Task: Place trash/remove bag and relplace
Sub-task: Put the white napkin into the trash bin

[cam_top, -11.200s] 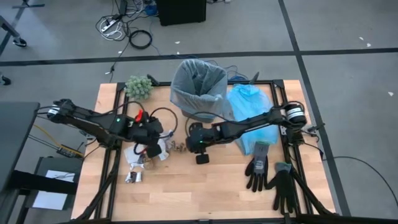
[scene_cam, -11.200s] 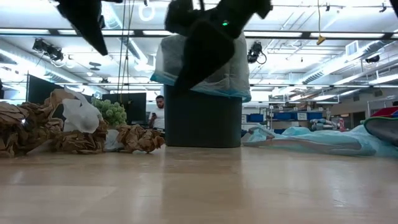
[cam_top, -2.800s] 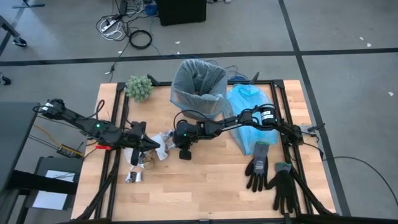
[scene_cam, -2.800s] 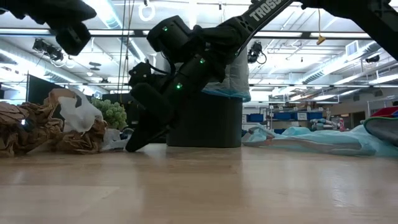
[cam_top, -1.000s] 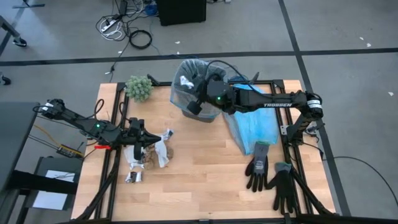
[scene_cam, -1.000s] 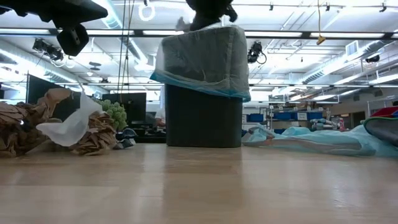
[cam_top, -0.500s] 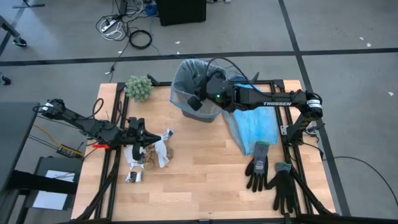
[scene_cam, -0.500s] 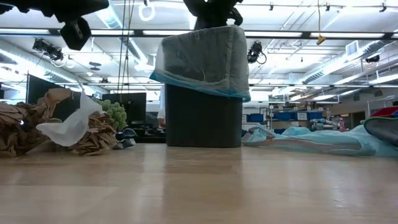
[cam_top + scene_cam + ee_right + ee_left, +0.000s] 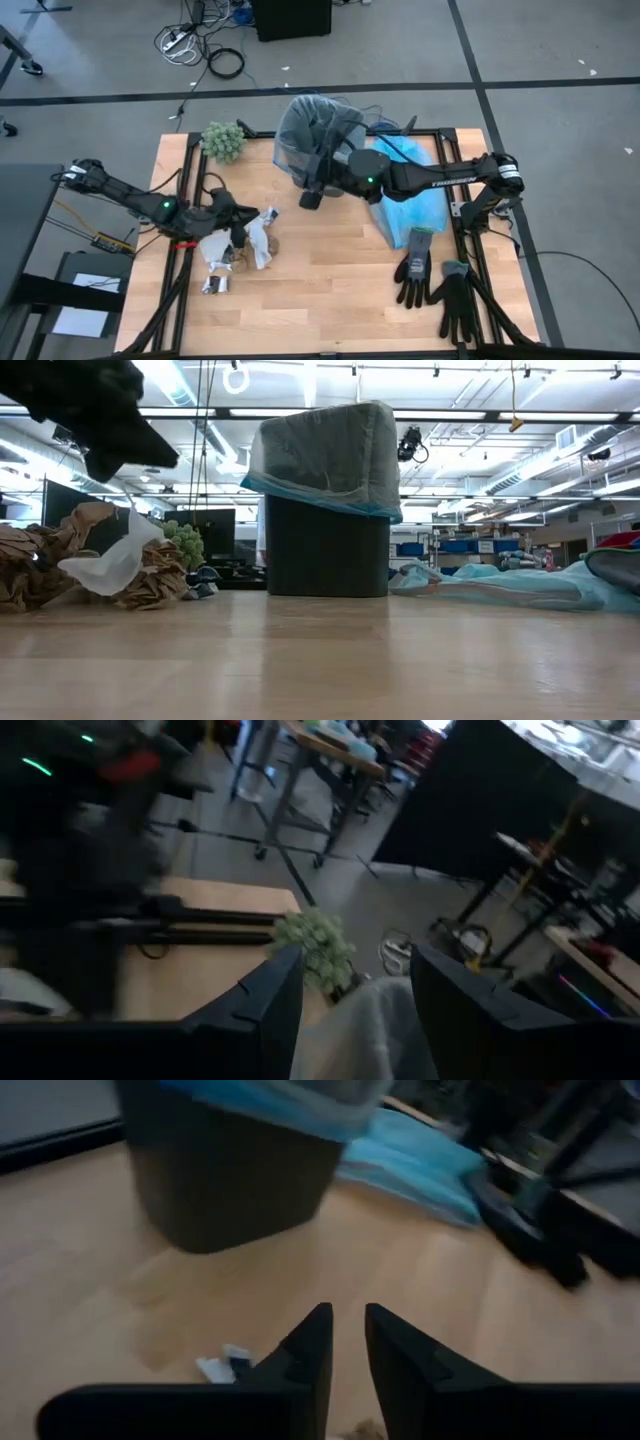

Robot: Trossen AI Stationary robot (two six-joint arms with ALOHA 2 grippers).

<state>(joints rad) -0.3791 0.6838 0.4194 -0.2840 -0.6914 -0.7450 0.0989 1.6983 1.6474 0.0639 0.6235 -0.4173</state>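
Note:
The black bin (image 9: 322, 178) stands at the table's far middle, lined with the grey-white bag (image 9: 318, 135), whose rim folds over the bin's top (image 9: 325, 455). The trash, crumpled white and brown paper (image 9: 246, 246), lies left of centre on the wood, with a small silver piece (image 9: 213, 285) nearer the front. My left gripper (image 9: 240, 232) hovers just over that pile, tipped downward, fingers a little apart (image 9: 347, 1325) with nothing between them. My right gripper (image 9: 310, 197) is open (image 9: 355, 960) high at the bin's near-left side, the bag's rim (image 9: 372, 1020) showing below it.
A light-blue plastic bag (image 9: 408, 185) lies right of the bin. Two black gloves (image 9: 435, 280) lie at the near right. A green fuzzy clump (image 9: 223, 140) sits at the far left corner. Bare wood lies in the near middle (image 9: 330, 290).
My right gripper has drawn back from over the bin's mouth toward the near edge and the left; the white scrap seen at it above the bin no longer shows. My left gripper has tipped downward and sunk toward the trash pile, which lies as before.

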